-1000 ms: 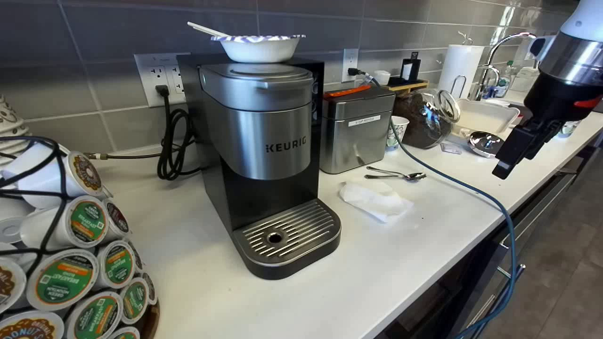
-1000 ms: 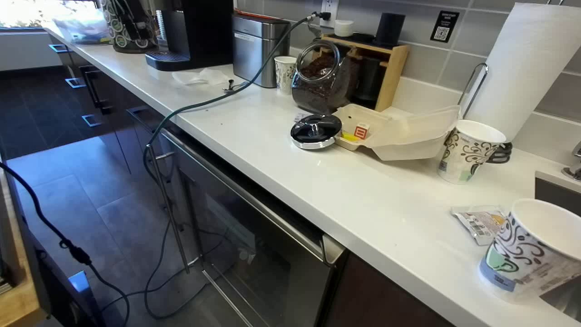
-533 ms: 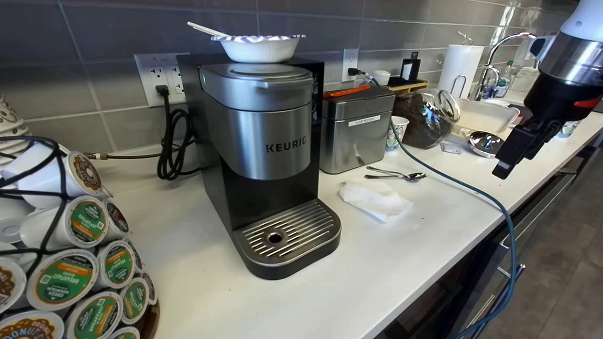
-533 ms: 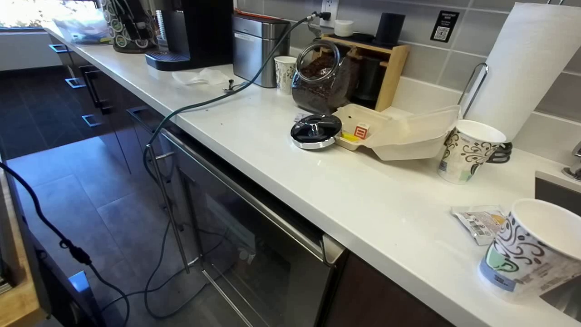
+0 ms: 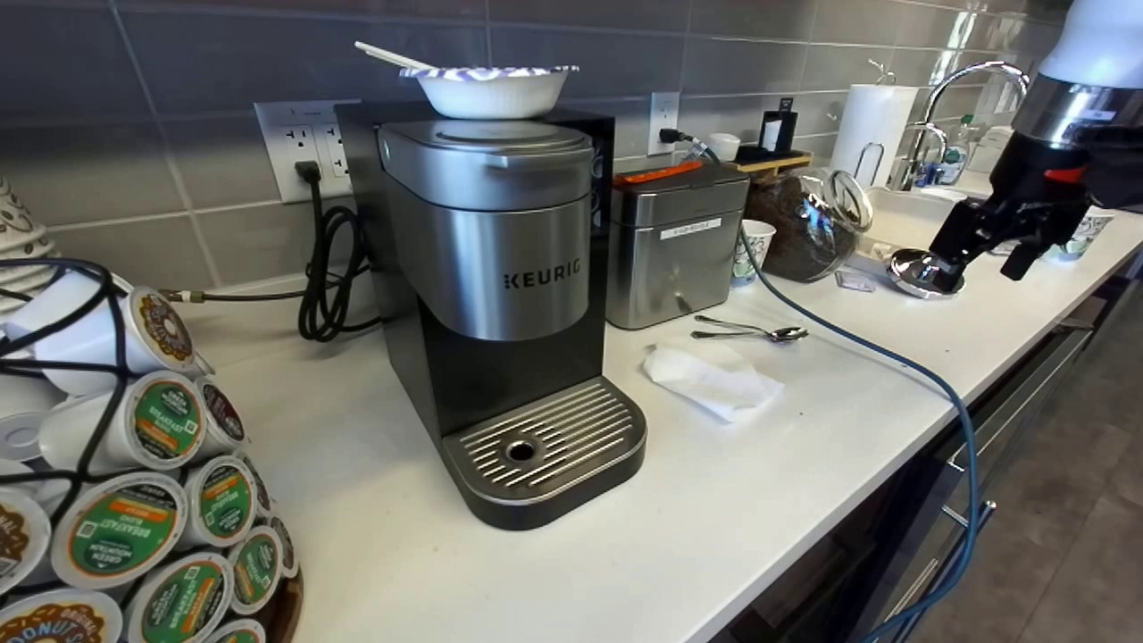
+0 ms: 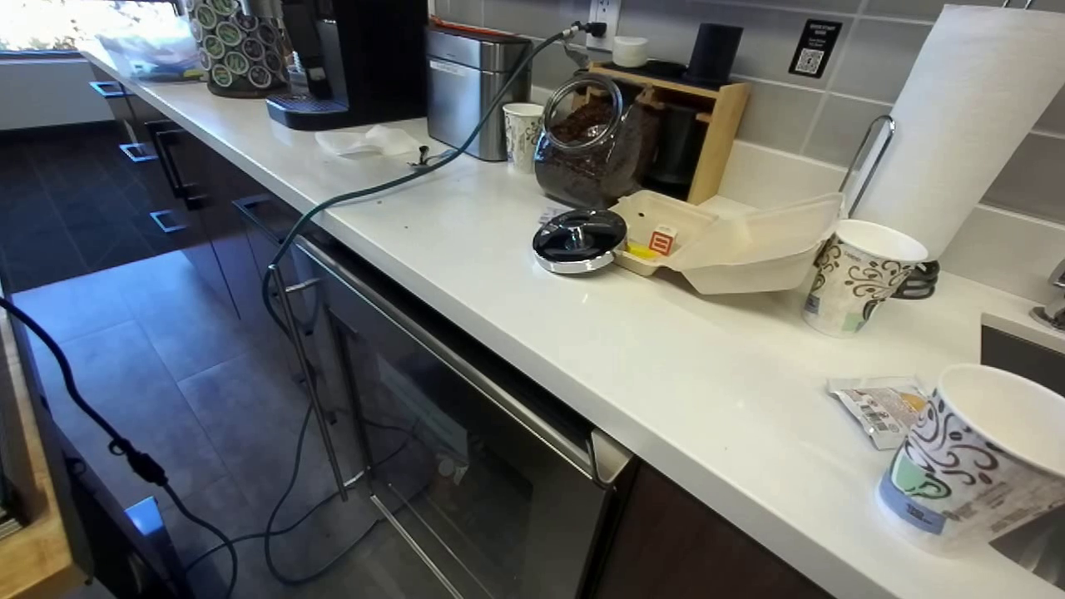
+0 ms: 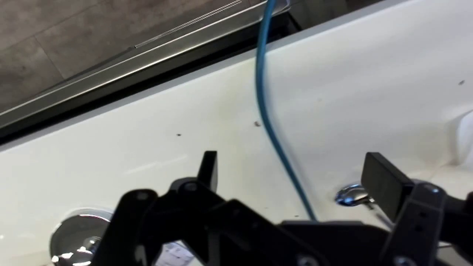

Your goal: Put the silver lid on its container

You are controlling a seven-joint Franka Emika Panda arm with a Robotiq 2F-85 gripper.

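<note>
The silver lid [image 6: 578, 241] is a round shiny disc with a centre knob. It lies on the counter by a beige carton. It shows in both exterior views [image 5: 913, 275] and partly in the wrist view [image 7: 77, 240], behind a gripper link. A glass jar [image 6: 592, 166] of dark coffee, its round mouth uncovered and tilted to the front, stands behind the lid; it also shows in an exterior view [image 5: 795, 237]. My gripper [image 5: 980, 259] is open and empty above the counter, one finger overlapping the lid in that view. In the wrist view the fingers [image 7: 292, 170] are wide apart.
A blue cable [image 7: 260, 81] crosses the counter beneath the gripper. Spoons [image 5: 755, 332] and a napkin [image 5: 710, 379] lie before the metal box [image 5: 679, 250]. The carton [image 6: 740, 249], paper cups [image 6: 865, 274] and a coffee machine [image 5: 500, 268] stand along the counter.
My gripper has turned and risen slightly in an exterior view, so both fingers now show apart. A dark shape before the coffee pods has gone. The lid and jar have not moved.
</note>
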